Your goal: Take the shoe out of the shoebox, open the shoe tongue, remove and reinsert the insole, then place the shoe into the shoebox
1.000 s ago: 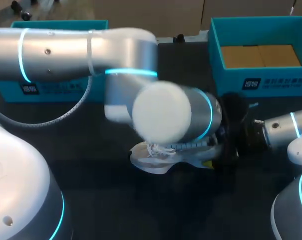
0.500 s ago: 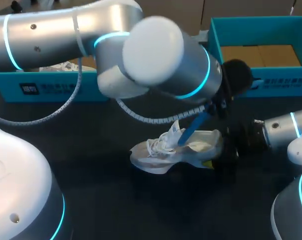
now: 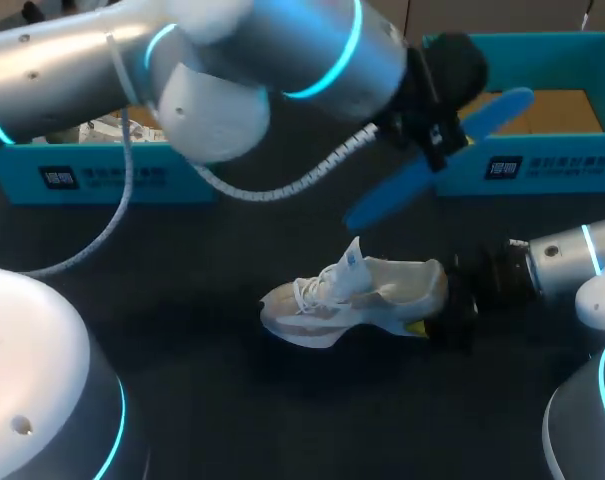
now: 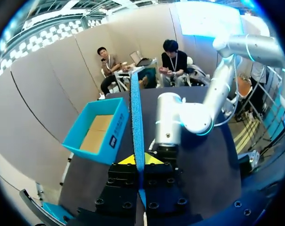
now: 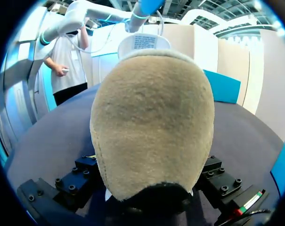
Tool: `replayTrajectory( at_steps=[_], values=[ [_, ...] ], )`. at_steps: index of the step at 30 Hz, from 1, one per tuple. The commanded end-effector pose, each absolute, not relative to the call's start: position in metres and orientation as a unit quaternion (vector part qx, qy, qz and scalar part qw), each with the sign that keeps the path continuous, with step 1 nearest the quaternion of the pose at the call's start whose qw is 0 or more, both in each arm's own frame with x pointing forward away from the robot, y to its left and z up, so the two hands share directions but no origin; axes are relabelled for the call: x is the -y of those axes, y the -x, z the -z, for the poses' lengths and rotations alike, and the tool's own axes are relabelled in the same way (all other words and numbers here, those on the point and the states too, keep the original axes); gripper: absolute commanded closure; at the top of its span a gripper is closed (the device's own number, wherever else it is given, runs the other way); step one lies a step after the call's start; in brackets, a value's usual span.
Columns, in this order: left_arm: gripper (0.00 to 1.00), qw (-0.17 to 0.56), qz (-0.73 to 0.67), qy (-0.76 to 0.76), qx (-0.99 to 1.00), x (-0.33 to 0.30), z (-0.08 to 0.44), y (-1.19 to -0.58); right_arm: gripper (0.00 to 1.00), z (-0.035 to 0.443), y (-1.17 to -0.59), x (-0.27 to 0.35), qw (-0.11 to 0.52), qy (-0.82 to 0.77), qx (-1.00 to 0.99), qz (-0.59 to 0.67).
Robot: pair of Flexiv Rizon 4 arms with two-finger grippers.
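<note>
Two grippers closed: left gripper [image 4: 138,160] pinches thin blue insole [image 3: 397,190], high over black worktop [image 3: 182,330]; right gripper [image 3: 440,315] clamps heel of white lace-up shoe [image 3: 352,298] lying on worktop. Insole removal done, I judge; next, reinsert under raised tongue [image 3: 350,262]

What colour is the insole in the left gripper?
The insole is bright blue; the head view shows it best.

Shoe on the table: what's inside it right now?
Inside the shoe only pale lining shows; the blue insole is out, in the left gripper. The inside toward the toe is hidden under tongue and laces.
</note>
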State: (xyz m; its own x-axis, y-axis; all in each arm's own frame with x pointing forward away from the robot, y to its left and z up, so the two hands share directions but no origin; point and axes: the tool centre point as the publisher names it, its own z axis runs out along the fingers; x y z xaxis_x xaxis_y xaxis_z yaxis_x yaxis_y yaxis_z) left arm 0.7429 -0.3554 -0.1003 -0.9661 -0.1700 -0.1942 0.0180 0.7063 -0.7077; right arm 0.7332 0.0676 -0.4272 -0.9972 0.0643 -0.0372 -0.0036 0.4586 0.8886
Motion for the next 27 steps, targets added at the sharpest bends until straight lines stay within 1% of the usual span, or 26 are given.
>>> replayTrajectory(
  at_steps=[1,7,15,23,27],
  values=[
    [1.00,0.102,0.414,0.030,-0.904,0.336,0.093,-0.740,1.00,0.427,-0.733,-0.068,0.033,-0.018,-0.854,-0.518],
    [1.00,0.081,0.444,0.035,-0.892,0.329,0.081,-0.736,1.00,0.427,-0.733,-0.068,0.033,-0.018,-0.854,-0.518],
    [1.00,0.011,0.497,0.048,-0.866,0.320,0.067,-0.738,1.00,0.427,-0.733,-0.068,0.033,-0.018,-0.854,-0.518],
    [1.00,-0.012,0.544,0.085,-0.835,0.313,0.058,-0.740,1.00,0.427,-0.733,-0.068,0.033,-0.018,-0.854,-0.518],
    [1.00,-0.005,0.574,0.107,-0.812,0.307,0.053,-0.737,1.00,0.427,-0.733,-0.068,0.033,-0.018,-0.854,-0.518]
  ],
)
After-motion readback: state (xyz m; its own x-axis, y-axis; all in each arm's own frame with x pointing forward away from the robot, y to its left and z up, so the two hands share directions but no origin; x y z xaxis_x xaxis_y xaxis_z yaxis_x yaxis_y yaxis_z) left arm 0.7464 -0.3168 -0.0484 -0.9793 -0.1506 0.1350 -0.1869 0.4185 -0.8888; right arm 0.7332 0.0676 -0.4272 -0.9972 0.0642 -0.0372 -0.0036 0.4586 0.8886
